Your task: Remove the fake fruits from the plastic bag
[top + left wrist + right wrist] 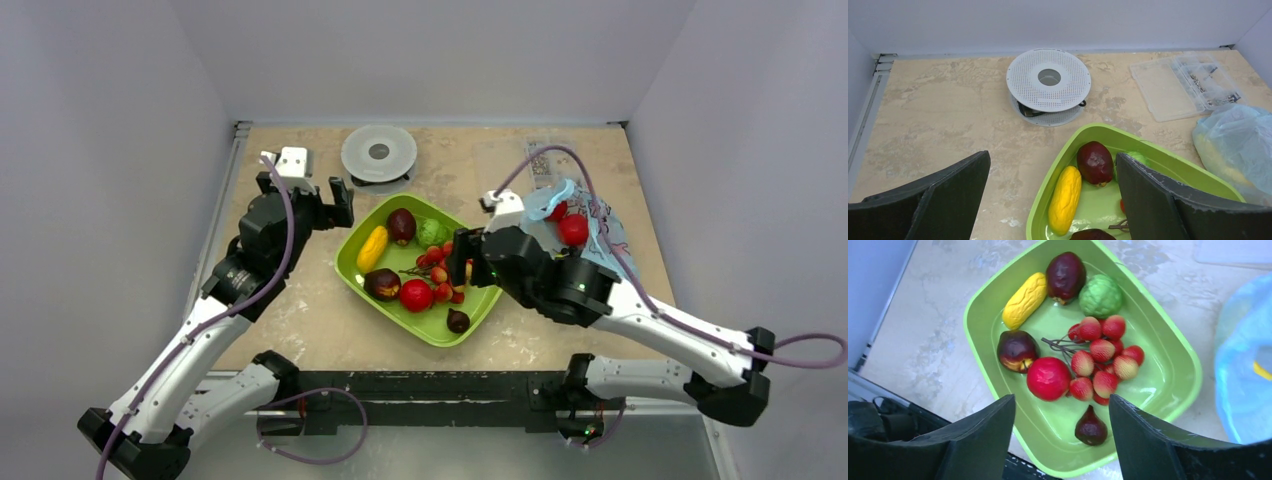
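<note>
The right claw (1061,407) hangs open and empty above the green tray (1160,365) — fake fruits (1048,378) lie there beside a cluster of red berries (1103,367) — while the left claw (1053,162) gapes empty near the tray's left side, and the light-blue plastic bag (600,240), on the table (300,320) to the right, shows red fruits (573,230) inside.

Plain grey-white walls (430,60) enclose a mottled beige tabletop (300,330) on three sides.

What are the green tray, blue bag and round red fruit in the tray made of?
Green tray: seemingly hard glossy plastic; light glints off its smooth floor. Blue bag: thin translucent plastic film, crinkled, something yellow showing through. Red fruit: probably moulded plastic, evenly coloured with a soft sheen.
</note>
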